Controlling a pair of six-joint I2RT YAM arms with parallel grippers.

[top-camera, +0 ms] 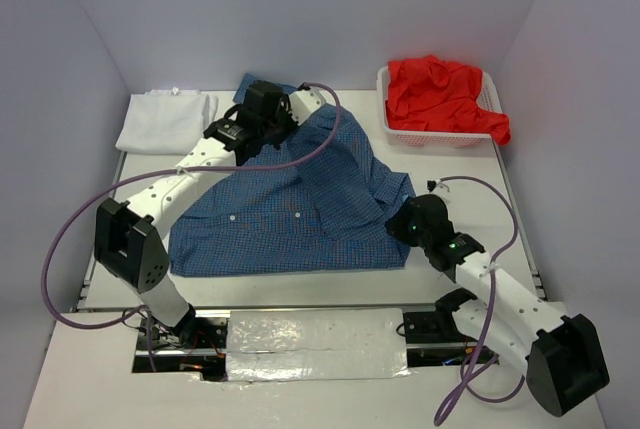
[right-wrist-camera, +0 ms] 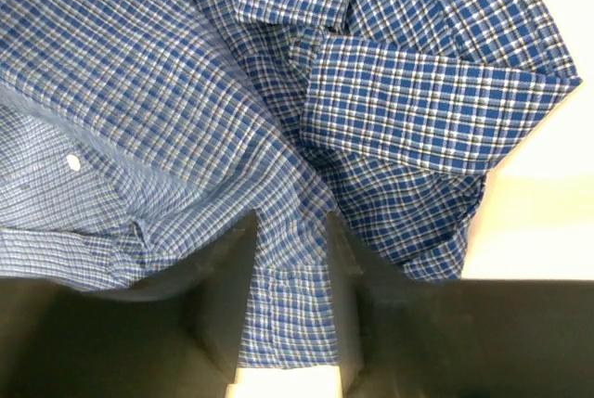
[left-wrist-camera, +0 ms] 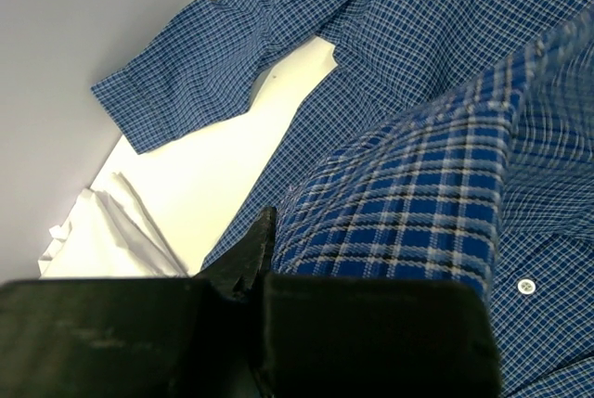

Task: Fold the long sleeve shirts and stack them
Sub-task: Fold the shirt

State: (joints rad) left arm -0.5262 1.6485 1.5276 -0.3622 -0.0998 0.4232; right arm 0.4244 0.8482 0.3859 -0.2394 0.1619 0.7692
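A blue checked shirt (top-camera: 290,209) lies spread across the middle of the table, one sleeve (left-wrist-camera: 195,73) stretched toward the back wall. My left gripper (top-camera: 262,107) sits at the shirt's far edge, shut on a raised fold of the blue cloth (left-wrist-camera: 418,222). At the shirt's right edge my right gripper (top-camera: 398,221) stands open, and a strip of hem (right-wrist-camera: 292,296) lies between its fingers (right-wrist-camera: 227,277). A folded cuff (right-wrist-camera: 418,110) lies just beyond them. A folded white shirt (top-camera: 165,121) rests at the back left. A red shirt (top-camera: 440,94) is bunched in the basket.
The white mesh basket (top-camera: 430,137) stands at the back right, against the wall. A strip of silver tape (top-camera: 320,334) runs along the near edge between the arm bases. Pale walls close in the table on three sides.
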